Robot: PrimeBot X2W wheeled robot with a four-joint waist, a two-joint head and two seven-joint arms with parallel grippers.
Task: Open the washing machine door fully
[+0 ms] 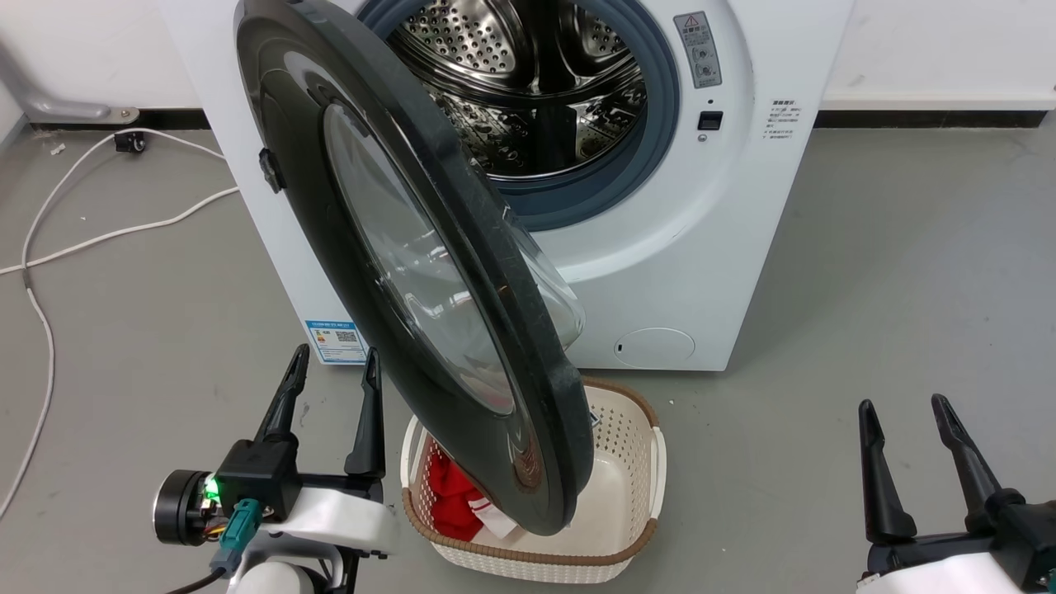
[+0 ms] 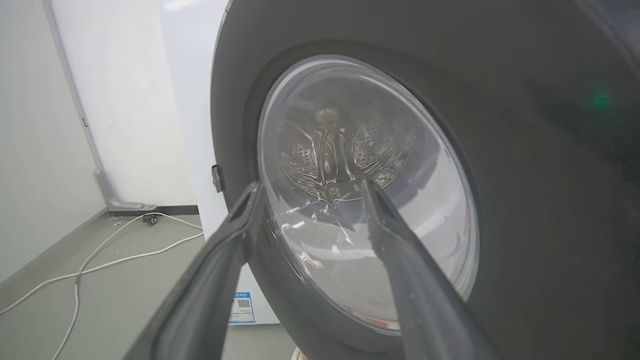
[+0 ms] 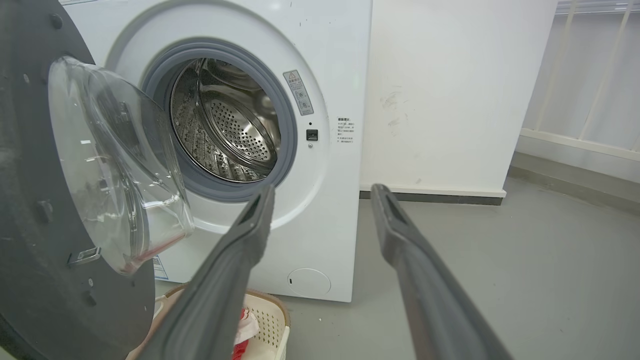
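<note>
While ajar, door (image 1: 478, 280) above grey floor (image 1: 866, 289).

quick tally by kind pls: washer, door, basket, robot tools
washing machine: 1
washing machine door: 1
laundry basket: 1
tools: 2 (left tool, right tool, both open)
total: 5

Washing machine door (image 1: 412, 280) over basket (image 1: 635, 470), left pincer (image 1: 337, 353) beside, washing machine (image 1: 709, 247) behind
</note>
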